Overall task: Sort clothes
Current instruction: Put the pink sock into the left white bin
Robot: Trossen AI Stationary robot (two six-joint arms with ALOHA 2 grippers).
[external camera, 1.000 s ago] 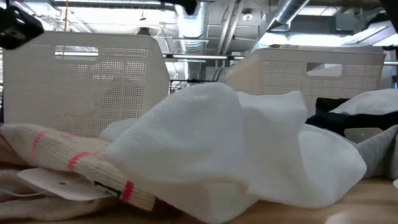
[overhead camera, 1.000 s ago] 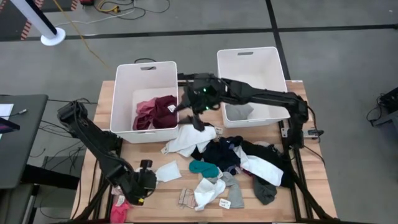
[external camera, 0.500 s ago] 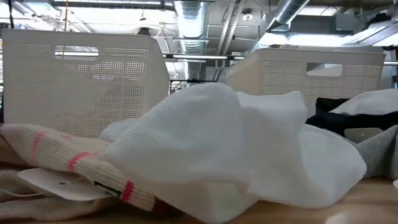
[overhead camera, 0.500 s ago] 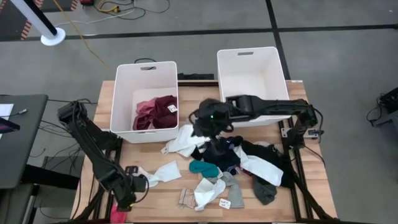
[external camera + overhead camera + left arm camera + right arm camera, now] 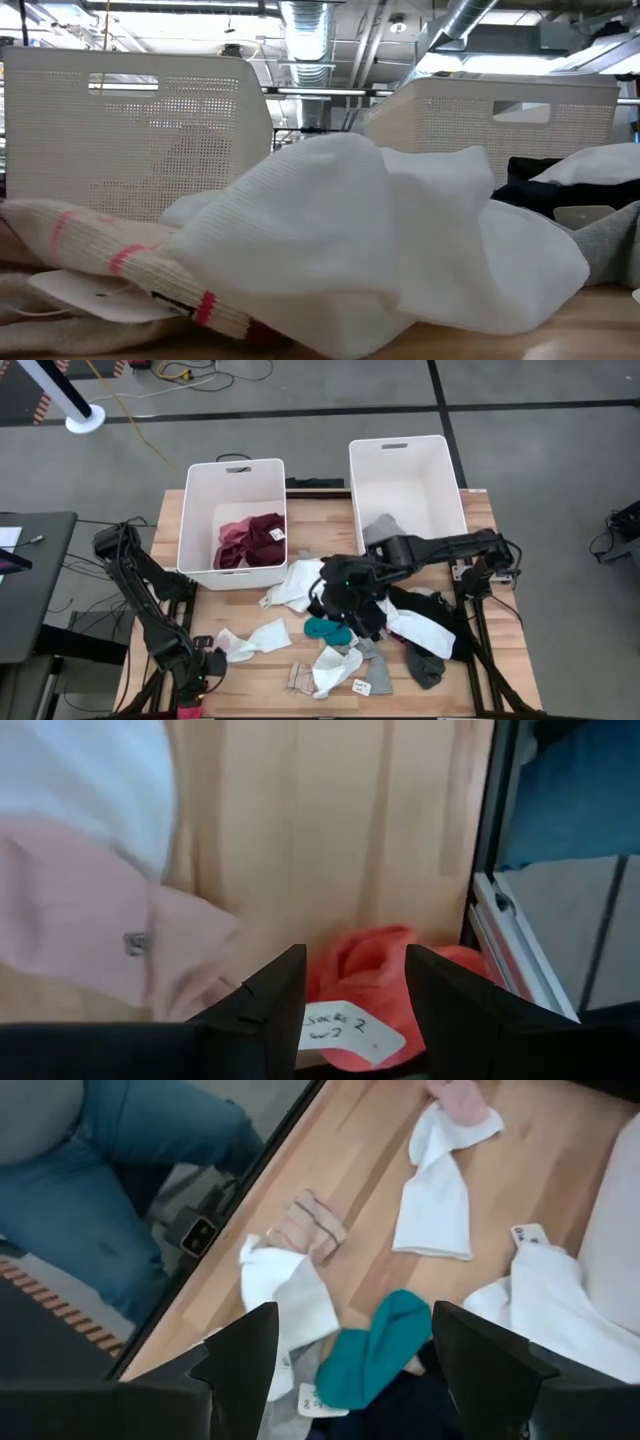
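Left arm: my left gripper (image 5: 345, 982) is at the table's front-left corner, jaws parted and holding nothing, directly over a coral-red sock (image 5: 385, 980).
Key relation: the coral-red sock lies just ahead of and between the left jaws, against the table (image 5: 250, 680) edge rail; the left arm is far nearer to it than the right. It is bunched, so I can't give a clear long axis.
Look of it: soft, crumpled, coral-red, with a white handwritten paper tag on its near end; a pale pink garment (image 5: 90, 920) lies just beside it.
Right arm: my right gripper (image 5: 345, 1342) hovers over the middle of the clothes pile (image 5: 385, 620), jaws spread wide and empty, with a teal sock (image 5: 375, 1345) beneath them and a white sock (image 5: 437, 1200) farther off.
Bins: the left bin (image 5: 232, 520) holds maroon and pink pieces; the right bin (image 5: 405, 490) holds a grey one.
Judgement: most clothes are unsorted; lowering the left jaws onto the sock looks like the next move.
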